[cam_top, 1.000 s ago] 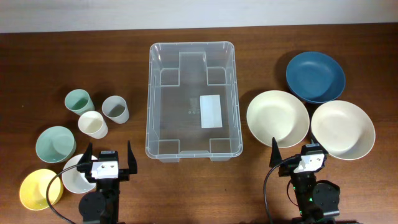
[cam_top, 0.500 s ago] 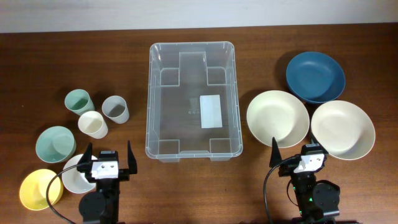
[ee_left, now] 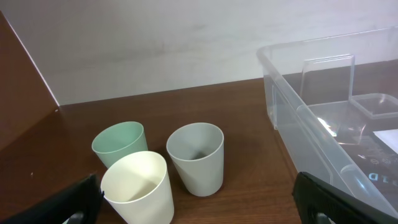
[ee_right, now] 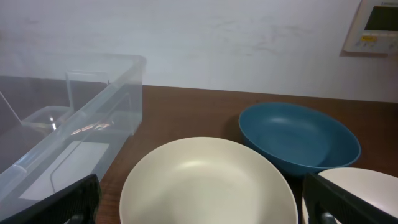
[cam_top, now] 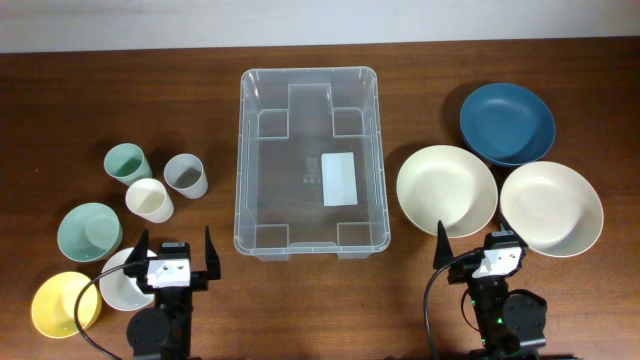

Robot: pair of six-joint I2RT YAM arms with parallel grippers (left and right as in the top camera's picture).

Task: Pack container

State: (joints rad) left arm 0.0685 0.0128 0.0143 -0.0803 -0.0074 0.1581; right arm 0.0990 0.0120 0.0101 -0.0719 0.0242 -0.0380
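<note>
The clear plastic container (cam_top: 309,70) stands empty in the middle of the table, a white label on its bottom. It also shows in the left wrist view (ee_left: 323,127) and the right wrist view (ee_right: 93,109). My left gripper (cam_top: 175,244) is open and empty near the front edge, left of the container. In its wrist view the left gripper (ee_left: 199,202) faces three cups. My right gripper (cam_top: 487,241) is open and empty near the front edge on the right. In its wrist view the right gripper (ee_right: 205,202) is over a cream bowl (ee_right: 208,186).
On the left stand a green cup (cam_top: 127,162), grey cup (cam_top: 186,176), cream cup (cam_top: 150,200), green bowl (cam_top: 89,232), small white bowl (cam_top: 120,283) and yellow bowl (cam_top: 65,304). On the right lie two cream bowls (cam_top: 446,190) (cam_top: 551,208) and a blue bowl (cam_top: 507,123).
</note>
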